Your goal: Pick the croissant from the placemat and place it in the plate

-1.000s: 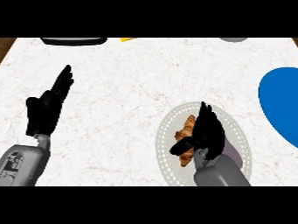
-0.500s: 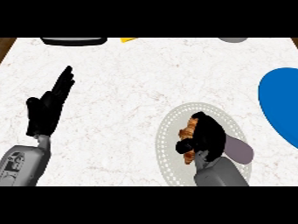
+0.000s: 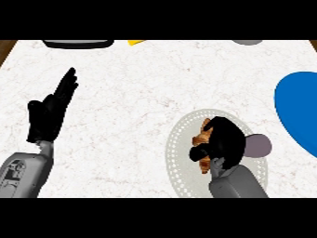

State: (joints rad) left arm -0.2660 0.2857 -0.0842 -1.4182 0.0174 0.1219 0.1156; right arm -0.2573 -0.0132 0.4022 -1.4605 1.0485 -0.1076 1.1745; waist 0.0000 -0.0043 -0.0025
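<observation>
White marble counter (image 3: pixel 154 83): placemat (image 3: pixel 181 172) holds the croissant (image 3: pixel 203 138), right hand (image 3: pixel 224 142) curled on it. Blue plate (image 3: pixel 305 111) sits right of the placemat; left hand (image 3: pixel 51 111), fingers straight, off left.

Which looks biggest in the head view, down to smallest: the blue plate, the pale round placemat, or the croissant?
1 and 2. Blue plate and placemat: similar. The plate runs off the picture's edge, so I won't rank them.
3. Croissant: clearly smallest, partly hidden by the right hand.
</observation>
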